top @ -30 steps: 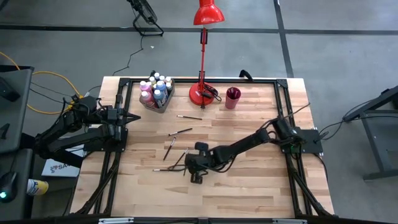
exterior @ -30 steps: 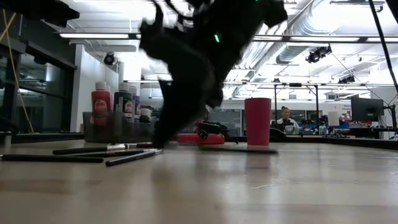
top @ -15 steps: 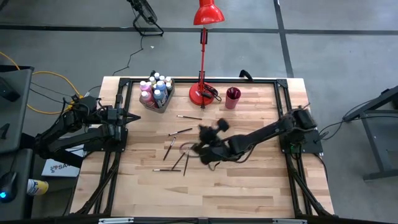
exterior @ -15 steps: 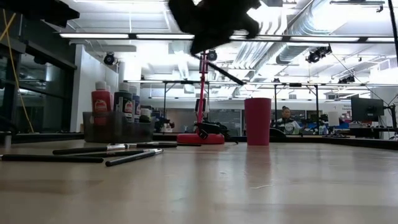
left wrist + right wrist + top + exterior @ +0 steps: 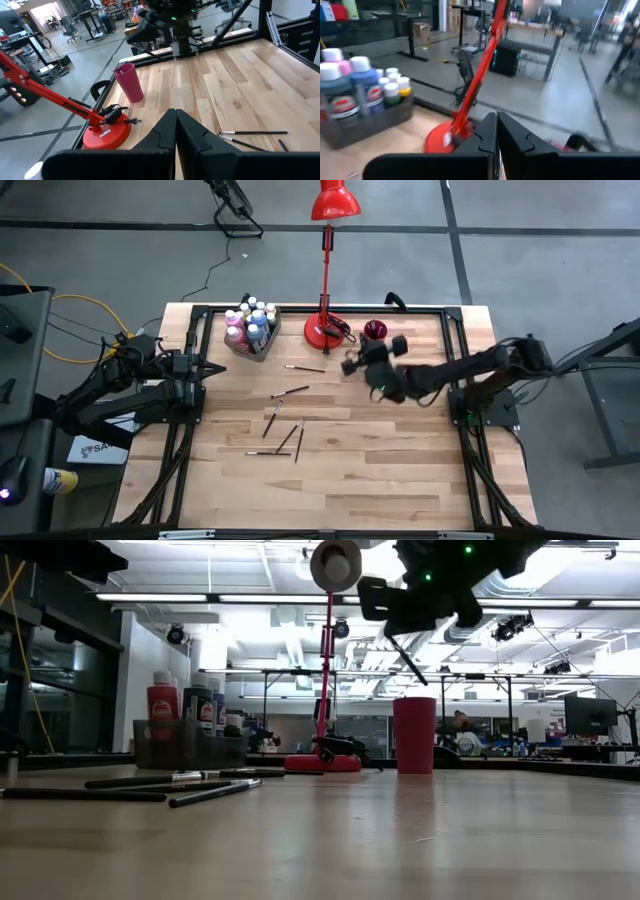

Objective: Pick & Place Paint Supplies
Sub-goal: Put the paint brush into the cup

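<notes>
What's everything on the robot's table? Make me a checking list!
Surface: light wooden table, bare at the near end.
Job's things: white-capped paint bottles in translucent grey bin; thin dark paintbrushes lying loose; dark red cup for the paintbrushes.
Clutter: red desk lamp.
Grippers: right gripper shut on carried paintbrush near cup; left gripper shut, waiting at table's left side.
Cables: yellow cable on floor.
Surroundings: person far behind.

- A translucent grey bin [image 5: 251, 340] of white-capped paint bottles [image 5: 247, 321] stands at the far edge of the light wooden table [image 5: 400, 470], left of the red desk lamp [image 5: 327, 330].
- Thin dark-handled paintbrushes [image 5: 283, 423] lie scattered in front of the lamp.
- The right gripper [image 5: 349, 365] hangs just beside the dark red cup [image 5: 375, 332].
- The left gripper [image 5: 214, 368] waits at the table's left edge.
</notes>
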Action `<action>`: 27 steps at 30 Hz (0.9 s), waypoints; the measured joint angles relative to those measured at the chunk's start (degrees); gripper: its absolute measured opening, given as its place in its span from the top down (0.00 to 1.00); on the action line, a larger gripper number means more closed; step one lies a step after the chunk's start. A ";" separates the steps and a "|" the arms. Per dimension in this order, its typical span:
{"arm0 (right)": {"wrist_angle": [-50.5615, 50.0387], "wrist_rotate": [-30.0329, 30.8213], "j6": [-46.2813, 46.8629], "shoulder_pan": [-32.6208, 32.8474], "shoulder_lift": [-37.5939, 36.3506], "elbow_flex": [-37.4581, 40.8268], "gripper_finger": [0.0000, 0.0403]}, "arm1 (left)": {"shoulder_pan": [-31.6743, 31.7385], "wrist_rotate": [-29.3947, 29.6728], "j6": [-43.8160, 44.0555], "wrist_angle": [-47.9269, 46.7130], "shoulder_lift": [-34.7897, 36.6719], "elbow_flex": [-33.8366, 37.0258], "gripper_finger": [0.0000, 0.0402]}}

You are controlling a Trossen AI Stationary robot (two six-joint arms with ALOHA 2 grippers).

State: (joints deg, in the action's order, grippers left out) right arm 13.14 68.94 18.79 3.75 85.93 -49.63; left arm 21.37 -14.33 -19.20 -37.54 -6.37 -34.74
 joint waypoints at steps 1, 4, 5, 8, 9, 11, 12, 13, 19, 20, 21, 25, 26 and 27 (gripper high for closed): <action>3.32 -1.91 -4.91 -1.43 -0.88 0.68 0.99 | -0.02 0.02 0.00 0.00 0.00 0.00 1.00; 14.03 -9.78 -19.16 -5.82 -2.87 1.96 0.99 | -0.01 0.01 0.00 0.00 0.00 0.00 1.00; 16.76 -11.27 -22.82 -7.20 -3.06 1.99 0.99 | -0.01 0.02 0.00 0.00 0.01 0.00 1.00; 22.49 -13.64 -31.22 -11.08 -3.11 2.00 0.99 | -0.02 0.01 0.00 0.00 0.00 0.00 1.00; 23.93 -15.17 -33.04 -12.27 -3.10 2.02 0.99 | 0.00 0.00 0.00 0.00 0.00 0.00 1.00; 27.69 -18.72 -34.81 -14.72 -3.08 2.78 0.99 | 0.00 0.02 0.00 0.00 0.00 0.00 1.00; 29.27 -19.46 -35.22 -15.78 -3.10 3.46 0.99 | 0.00 0.02 0.00 0.00 0.00 0.00 1.00; 30.44 -19.67 -35.30 -16.80 -3.09 4.24 0.99 | 0.00 0.00 0.00 -0.01 0.00 0.00 1.00; 31.40 -21.63 -29.59 -21.05 -3.02 8.56 0.99 | -0.02 0.02 0.00 -0.02 0.00 0.00 1.00; 31.93 -22.54 -28.79 -21.46 -3.02 9.02 0.99 | -0.01 0.01 0.00 0.00 0.00 0.00 1.00; 32.35 -22.84 -28.11 -21.79 -3.02 9.63 0.99 | -0.02 0.02 0.00 0.00 0.00 0.00 1.00; 32.02 -22.42 -25.27 -22.84 -3.02 11.36 0.99 | -0.01 0.01 0.00 -0.02 0.00 0.00 1.00; 31.69 -22.47 -24.47 -23.12 -3.02 11.70 0.99 | -0.02 0.02 0.00 0.00 0.00 0.00 1.00; 31.30 -22.63 -23.58 -23.38 -3.02 11.97 0.99 | -0.02 0.02 0.00 0.00 0.00 0.00 1.00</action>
State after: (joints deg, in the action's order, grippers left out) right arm 44.45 46.30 -4.79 -19.63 82.91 -37.66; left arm 21.34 -14.31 -19.20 -37.54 -6.37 -34.74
